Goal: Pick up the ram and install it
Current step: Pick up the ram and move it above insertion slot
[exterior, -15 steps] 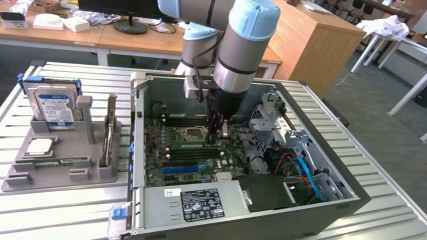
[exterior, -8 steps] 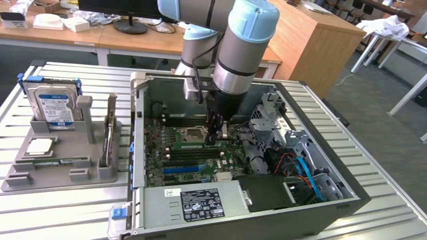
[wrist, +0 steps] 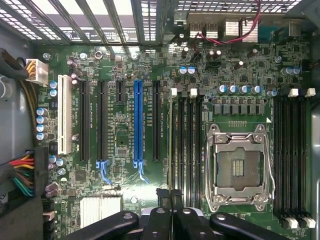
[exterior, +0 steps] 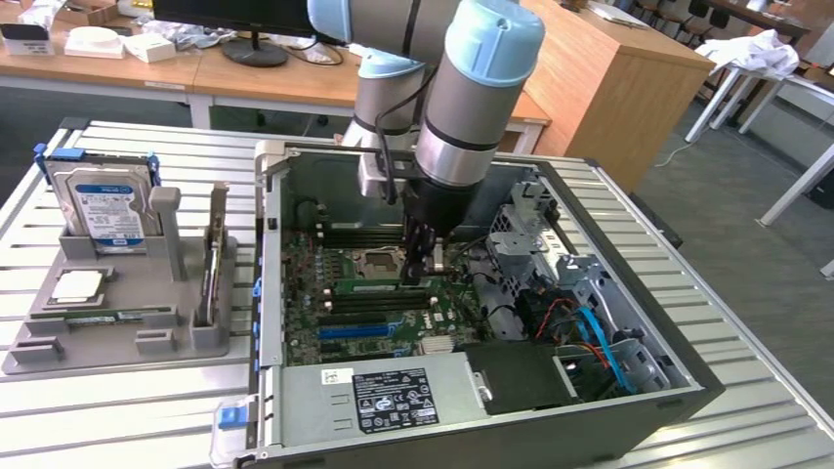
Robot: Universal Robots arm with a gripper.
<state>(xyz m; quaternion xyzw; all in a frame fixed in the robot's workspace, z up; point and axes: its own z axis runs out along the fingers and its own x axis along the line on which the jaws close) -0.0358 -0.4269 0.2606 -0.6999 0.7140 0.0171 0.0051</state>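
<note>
Ram, a long thin green circuit-board stick (exterior: 378,285) (wrist: 172,145), stands on edge along black memory slots (wrist: 192,145), long axis parallel to them. Black tool (exterior: 424,276) (wrist: 170,197) is clenched on its upper edge.

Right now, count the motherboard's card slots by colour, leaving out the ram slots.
White slot: 1
Blue slot: 1
Black slots: 4 (three long, one short)
Total: 6
</note>
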